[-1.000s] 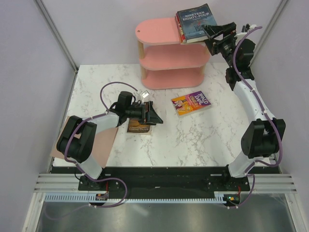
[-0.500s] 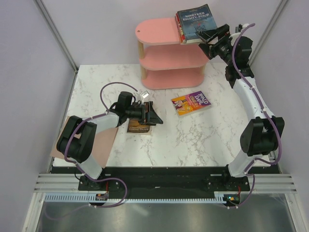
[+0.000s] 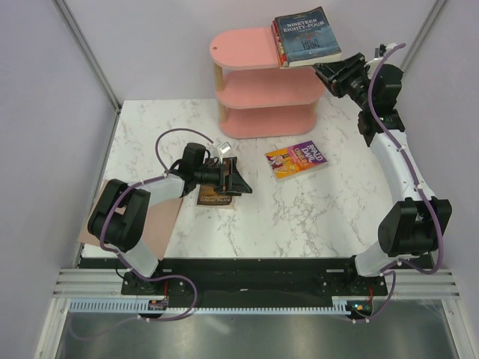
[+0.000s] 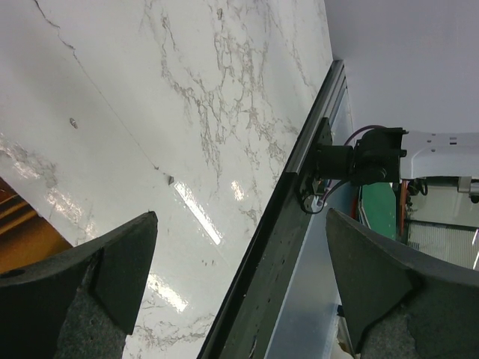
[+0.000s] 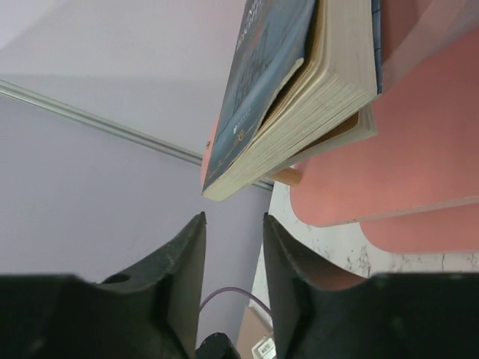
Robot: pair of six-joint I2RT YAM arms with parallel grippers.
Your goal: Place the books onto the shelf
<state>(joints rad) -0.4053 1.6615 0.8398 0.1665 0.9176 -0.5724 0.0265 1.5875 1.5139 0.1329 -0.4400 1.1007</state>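
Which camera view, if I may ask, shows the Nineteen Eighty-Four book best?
The top external view: the Nineteen Eighty-Four book lies cover-up on the shelf's top tier, title readable. The right wrist view shows only its page edges and a steeply angled cover; the left wrist view misses it.

A white marble counter [image 3: 299, 217] lies under the left fingers [image 3: 241, 182]. A flat tan-pink sheet [image 3: 163, 221] lies on it, left of those fingers, near the front edge.

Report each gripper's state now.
Left gripper: wide open, empty.
Right gripper: open only narrowly, empty, near the dark blue book on the shelf.
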